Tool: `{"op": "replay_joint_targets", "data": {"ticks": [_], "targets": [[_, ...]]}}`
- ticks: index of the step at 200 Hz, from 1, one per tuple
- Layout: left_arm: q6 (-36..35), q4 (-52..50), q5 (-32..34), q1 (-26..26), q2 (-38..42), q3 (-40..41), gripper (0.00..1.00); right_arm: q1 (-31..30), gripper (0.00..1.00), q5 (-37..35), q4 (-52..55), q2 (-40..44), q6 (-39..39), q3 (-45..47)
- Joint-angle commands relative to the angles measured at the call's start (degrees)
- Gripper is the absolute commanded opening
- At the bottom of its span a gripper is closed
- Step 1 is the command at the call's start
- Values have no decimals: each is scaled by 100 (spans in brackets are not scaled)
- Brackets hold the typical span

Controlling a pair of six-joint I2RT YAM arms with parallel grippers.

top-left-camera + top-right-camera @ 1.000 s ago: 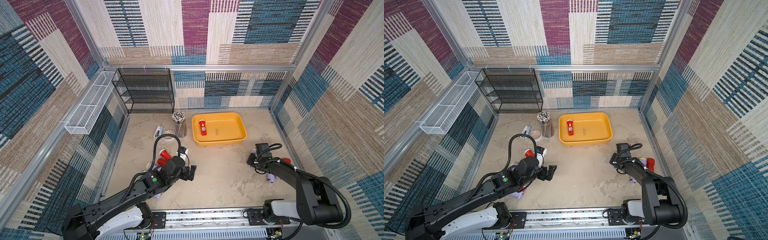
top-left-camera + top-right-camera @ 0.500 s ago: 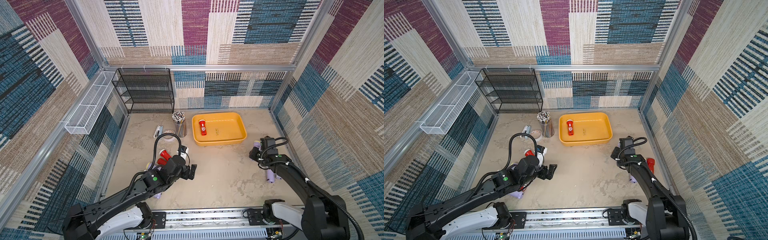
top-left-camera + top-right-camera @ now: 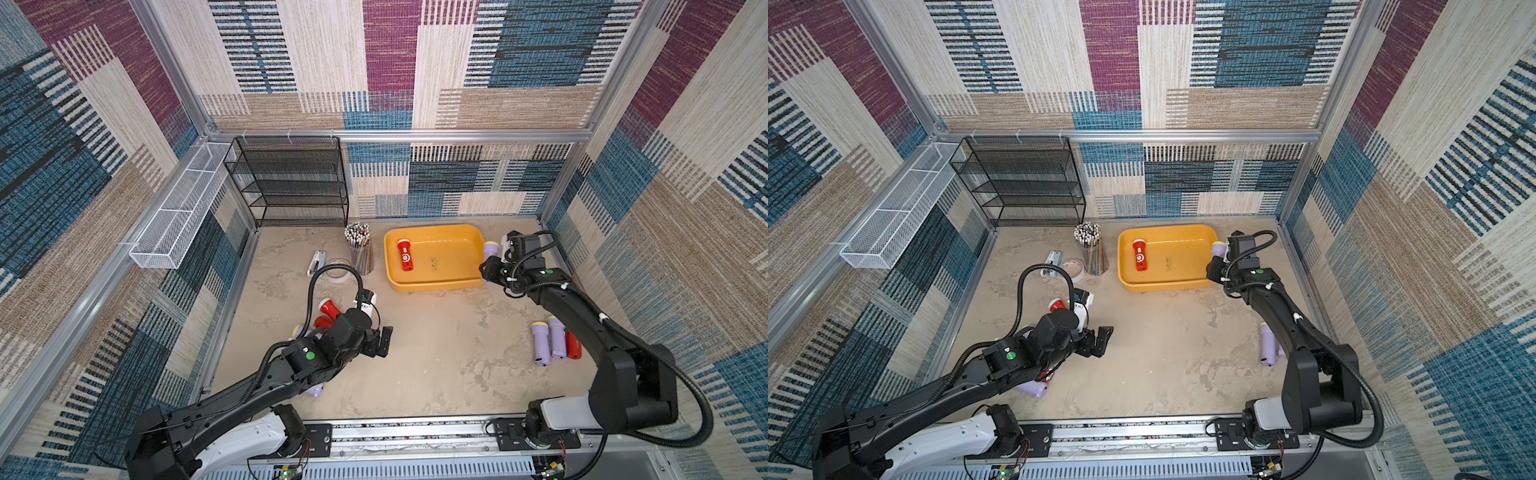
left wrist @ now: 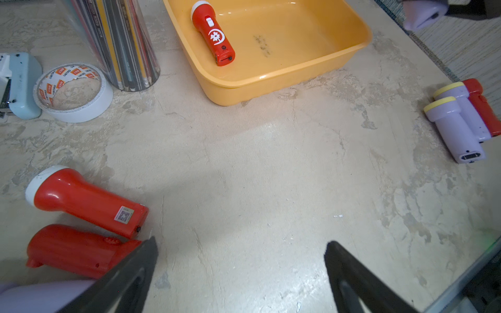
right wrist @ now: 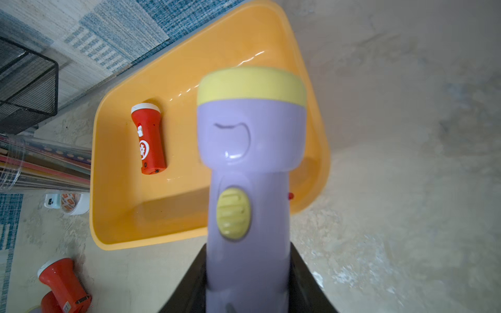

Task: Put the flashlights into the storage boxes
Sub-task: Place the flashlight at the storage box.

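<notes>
Risk sits at the rim: right pincer [image 5: 248,260] pinches a lavender plastic flashlight with pale-yellow head [image 5: 250,151] above the side wall of the shallow yellow-orange plastic tray [image 3: 436,284]. Released early, it could tumble onto the worktop [image 3: 436,353]. Left pincer [image 4: 241,242] hangs spread, empty.

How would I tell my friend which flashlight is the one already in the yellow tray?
Look for the yellow tray beside the cup of pencils. One red flashlight lies inside it, near the pencil side. It is the only flashlight in the tray, and a white flower badge shows on it, unlike the other red flashlights outside.
</notes>
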State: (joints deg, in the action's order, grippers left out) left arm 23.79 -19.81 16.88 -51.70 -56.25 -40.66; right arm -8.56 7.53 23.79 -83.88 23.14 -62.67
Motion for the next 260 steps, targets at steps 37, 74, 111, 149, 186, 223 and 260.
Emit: {"op": "replay_joint_targets", "data": {"ticks": [37,74,111,149,186,223,260], "targets": [[-121,-361,237,28,9,-185,99,-603,38,103,-167,-1982,-375,-1564],[-281,-160,-270,23,-185,-401,99,-889,38,282,-25,-3222,-488,-2581],[-555,77,-1150,28,-652,-855,99,-1032,38,525,117,-3998,-573,-3413],[-795,128,-1794,26,-1116,-1212,100,-1129,38,613,335,-4602,-574,-4141],[-866,90,-1923,21,-1257,-1285,99,-1164,40,675,486,-4931,-543,-4490],[-885,74,-1886,28,-1208,-1183,99,-1234,41,739,548,-5055,-538,-4641],[-872,21,-1921,21,-1135,-1105,99,-1254,57,878,405,-4902,-502,-4518]]}}
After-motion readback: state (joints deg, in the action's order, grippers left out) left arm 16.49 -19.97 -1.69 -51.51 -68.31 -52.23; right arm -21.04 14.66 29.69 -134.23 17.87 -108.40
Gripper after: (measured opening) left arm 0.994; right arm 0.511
